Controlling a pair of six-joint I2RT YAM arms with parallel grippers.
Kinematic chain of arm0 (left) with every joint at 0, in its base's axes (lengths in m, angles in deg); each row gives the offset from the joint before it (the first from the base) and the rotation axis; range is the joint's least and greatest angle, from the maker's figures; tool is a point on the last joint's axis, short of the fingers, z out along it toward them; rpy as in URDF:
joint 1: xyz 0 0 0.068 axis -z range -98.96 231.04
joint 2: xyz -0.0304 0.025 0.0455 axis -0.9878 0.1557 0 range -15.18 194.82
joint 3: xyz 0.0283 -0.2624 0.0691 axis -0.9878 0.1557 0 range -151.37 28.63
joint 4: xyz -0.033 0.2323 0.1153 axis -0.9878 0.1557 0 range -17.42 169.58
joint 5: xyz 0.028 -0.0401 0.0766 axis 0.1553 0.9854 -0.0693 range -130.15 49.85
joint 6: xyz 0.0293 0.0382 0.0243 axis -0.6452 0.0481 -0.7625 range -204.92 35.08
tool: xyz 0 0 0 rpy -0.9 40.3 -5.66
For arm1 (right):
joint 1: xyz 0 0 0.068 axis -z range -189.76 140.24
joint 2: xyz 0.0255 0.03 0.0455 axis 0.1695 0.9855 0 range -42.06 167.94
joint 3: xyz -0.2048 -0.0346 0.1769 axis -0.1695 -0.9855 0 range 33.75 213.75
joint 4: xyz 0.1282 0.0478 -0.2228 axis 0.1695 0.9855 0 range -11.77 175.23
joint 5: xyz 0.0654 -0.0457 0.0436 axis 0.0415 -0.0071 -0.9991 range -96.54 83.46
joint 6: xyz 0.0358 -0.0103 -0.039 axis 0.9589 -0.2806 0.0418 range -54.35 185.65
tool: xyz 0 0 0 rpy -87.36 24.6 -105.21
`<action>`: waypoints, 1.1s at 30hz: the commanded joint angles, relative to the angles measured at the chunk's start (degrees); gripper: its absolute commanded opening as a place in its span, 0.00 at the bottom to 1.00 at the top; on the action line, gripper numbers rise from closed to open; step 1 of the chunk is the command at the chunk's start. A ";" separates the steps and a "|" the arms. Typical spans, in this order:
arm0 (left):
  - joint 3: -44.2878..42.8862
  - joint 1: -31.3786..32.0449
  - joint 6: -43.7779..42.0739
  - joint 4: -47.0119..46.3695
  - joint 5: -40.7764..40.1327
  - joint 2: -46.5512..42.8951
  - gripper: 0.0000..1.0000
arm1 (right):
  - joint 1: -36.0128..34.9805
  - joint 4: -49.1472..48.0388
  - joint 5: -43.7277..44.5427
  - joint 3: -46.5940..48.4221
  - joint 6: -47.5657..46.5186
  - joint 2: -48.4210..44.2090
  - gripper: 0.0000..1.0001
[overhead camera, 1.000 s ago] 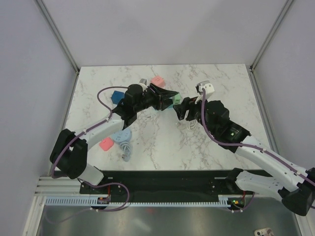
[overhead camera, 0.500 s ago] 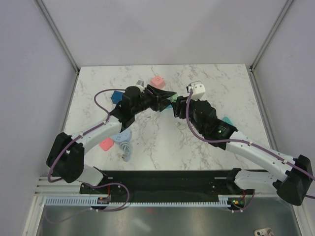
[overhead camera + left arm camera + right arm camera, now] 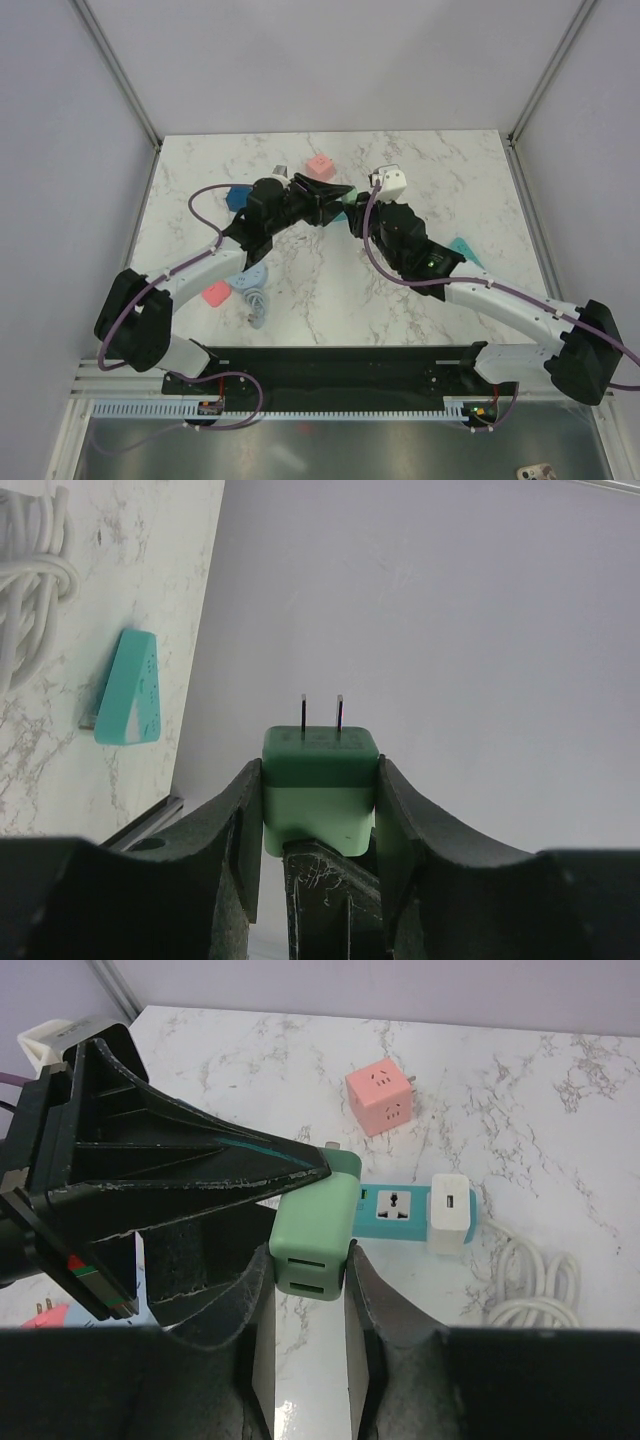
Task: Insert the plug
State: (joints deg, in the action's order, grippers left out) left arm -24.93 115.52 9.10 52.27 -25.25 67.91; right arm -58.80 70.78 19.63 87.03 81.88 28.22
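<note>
Centrally, a mint-green plug (image 3: pixel 320 755) hangs in the air above the marble tabletop (image 3: pixel 560 1140), between the two arms. The left end effector (image 3: pixel 320 790) is clenched on the plug's body, pinching its sides so both metal prongs stick out free, ready for a socket. The right end effector (image 3: pixel 310 1280) brackets the plug's opposite end, one finger on either side; whether they press on it cannot be told. It looks like a handover. Just beyond lies a teal power strip (image 3: pixel 400 1203), probably the target.
</note>
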 commanded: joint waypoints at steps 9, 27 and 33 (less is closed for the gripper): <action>0.30 -0.11 -1.37 -3.52 7.34 0.50 0.68 | 0.43 -0.24 5.54 3.58 3.45 2.58 0.00; -10.41 -17.05 -38.00 11.44 13.83 11.53 0.46 | 11.42 33.26 -7.97 8.07 13.92 -2.86 0.00; -25.09 -19.10 -51.19 23.71 11.83 25.60 0.06 | 12.03 37.58 -12.89 9.30 12.51 -2.96 0.00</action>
State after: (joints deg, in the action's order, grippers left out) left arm -43.58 95.78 -29.02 67.22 -13.82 88.69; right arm -47.21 104.92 10.93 93.52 94.93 25.99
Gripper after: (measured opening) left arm 0.116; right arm 0.329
